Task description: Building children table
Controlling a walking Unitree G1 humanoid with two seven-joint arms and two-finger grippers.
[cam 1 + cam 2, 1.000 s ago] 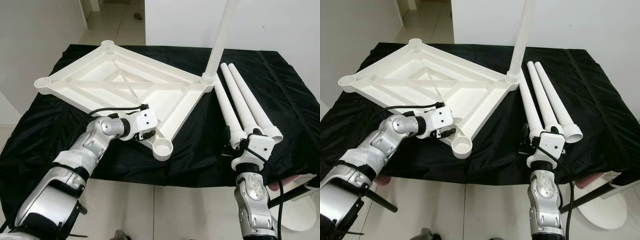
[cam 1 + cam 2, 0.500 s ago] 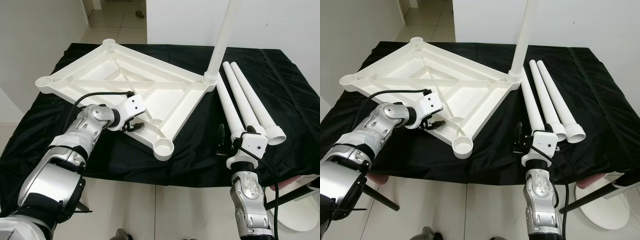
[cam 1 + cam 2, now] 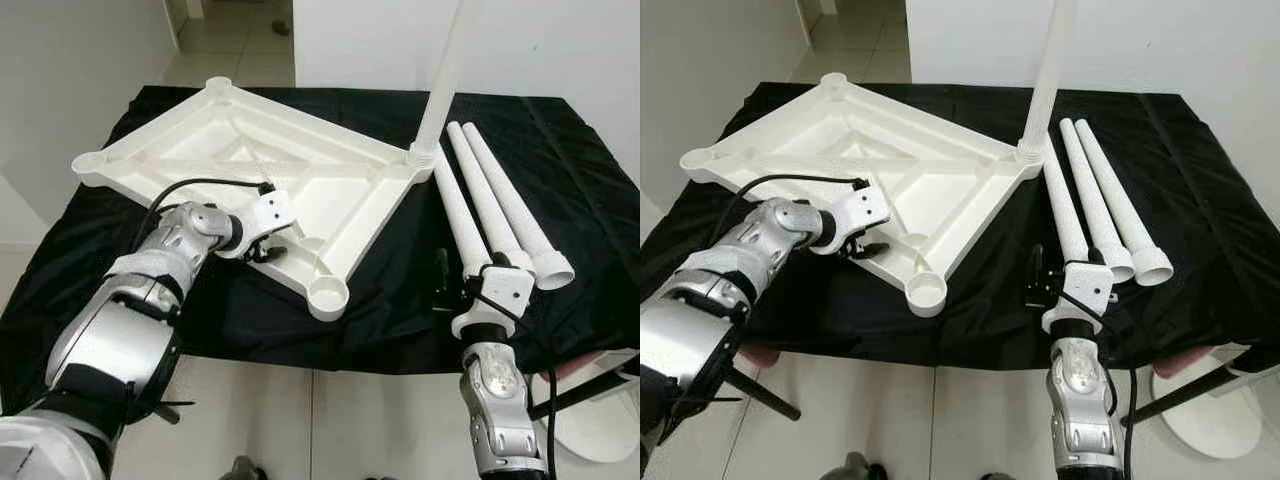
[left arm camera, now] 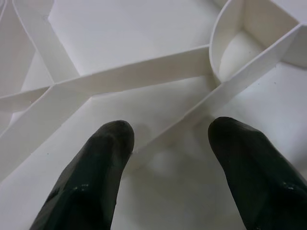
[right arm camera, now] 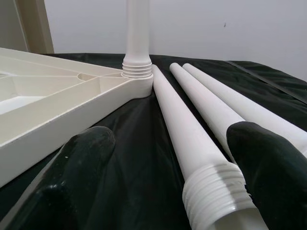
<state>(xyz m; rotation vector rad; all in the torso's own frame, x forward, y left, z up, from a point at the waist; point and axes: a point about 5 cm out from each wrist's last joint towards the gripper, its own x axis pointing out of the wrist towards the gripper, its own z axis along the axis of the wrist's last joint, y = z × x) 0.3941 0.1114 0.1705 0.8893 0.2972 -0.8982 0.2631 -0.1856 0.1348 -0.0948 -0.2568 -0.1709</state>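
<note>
A white plastic tabletop (image 3: 335,200) lies upside down on the black-draped table. One white leg (image 3: 441,80) stands upright, screwed into its right corner socket. Three loose legs (image 3: 492,212) lie side by side to the right of it. My left gripper (image 3: 266,250) is open on the tabletop's near edge, and its fingers (image 4: 103,158) straddle a rib of the underside. My right gripper (image 5: 172,143) is open low over the cloth. The threaded end of the nearest loose leg (image 5: 216,196) lies between its fingers. The near corner socket (image 3: 328,294) is empty.
The black cloth (image 3: 390,310) hangs over the table's front edge, close to my arms. A white round base (image 3: 600,425) stands on the tiled floor at the lower right. White walls close in behind and to the left.
My left gripper has slid left along the tabletop's near edge, away from the near corner socket. My right gripper has drawn slightly left and toward me. The parts have not moved.
</note>
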